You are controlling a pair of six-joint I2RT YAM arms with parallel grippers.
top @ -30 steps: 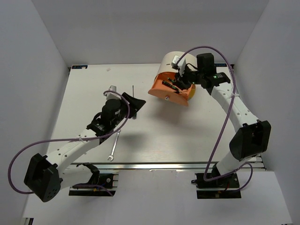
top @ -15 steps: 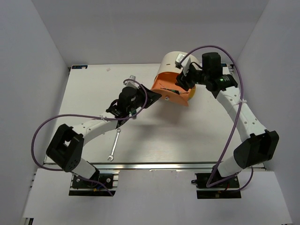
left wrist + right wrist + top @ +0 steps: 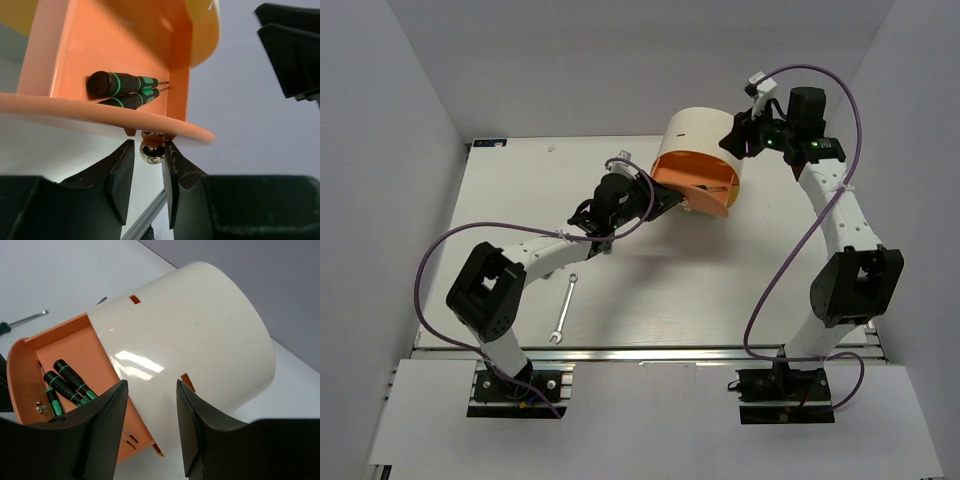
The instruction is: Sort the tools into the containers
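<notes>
The cream drum cabinet [image 3: 700,135] stands at the back of the table with its orange drawer [image 3: 692,182] pulled out. My left gripper [image 3: 672,204] is at the drawer's front, and in the left wrist view its fingers [image 3: 149,146] are closed around the small brass knob [image 3: 151,152]. Green-and-black screwdrivers [image 3: 125,83] lie inside the orange drawer [image 3: 115,40]. Three handles [image 3: 67,377] show there in the right wrist view. My right gripper [image 3: 733,138] is open and empty above the cabinet's top [image 3: 200,330]. The silver wrench [image 3: 565,310] lies on the table near the front.
One green-handled screwdriver [image 3: 22,320] lies on the table left of the drawer. A yellow drawer front [image 3: 725,204] shows under the orange one. Purple cables loop off both arms. Grey walls close in the table on three sides.
My left gripper swung right to the orange drawer's knob. My right gripper rose a little and moved back and to the right. The drawer sits further in.
</notes>
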